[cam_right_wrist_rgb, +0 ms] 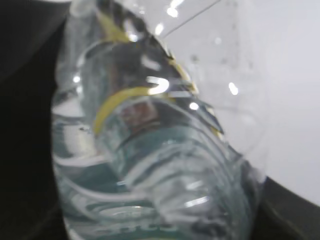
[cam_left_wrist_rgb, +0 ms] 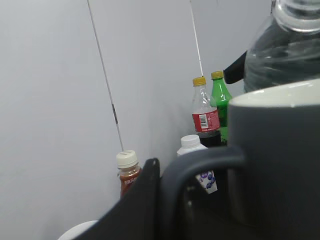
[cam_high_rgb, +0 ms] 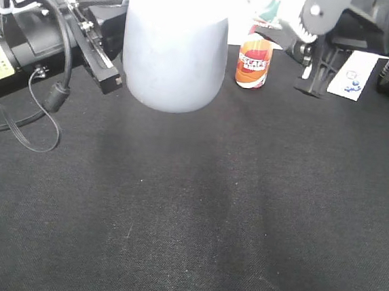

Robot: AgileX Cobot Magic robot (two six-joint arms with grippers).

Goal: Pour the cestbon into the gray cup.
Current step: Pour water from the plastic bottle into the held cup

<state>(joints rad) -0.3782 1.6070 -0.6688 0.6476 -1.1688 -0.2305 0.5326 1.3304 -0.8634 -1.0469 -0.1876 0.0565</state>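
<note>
Black cloth below; left tool [cam_high_rgb: 109, 66] grips gray cup [cam_high_rgb: 174, 55] (lifted); right tool clamps cestbon [cam_right_wrist_rgb: 155, 150].

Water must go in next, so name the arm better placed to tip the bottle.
Right. The right gripper has the small clear plastic water bottle filling its wrist view, seemingly in its grasp, above the rim of the squat matte gray mug; the left gripper carries that mug.

You see the exterior view blown out white along its top edge, washing the upper part of the gray cup [cam_high_rgb: 174, 55]; a faint shadow falls on the black tablecloth [cam_high_rgb: 188, 220] beneath it; the left wrist view is evenly lit and fairly sharp; the right wrist view is blurred, with glare spots scattered across the cestbon [cam_right_wrist_rgb: 155, 145].
</note>
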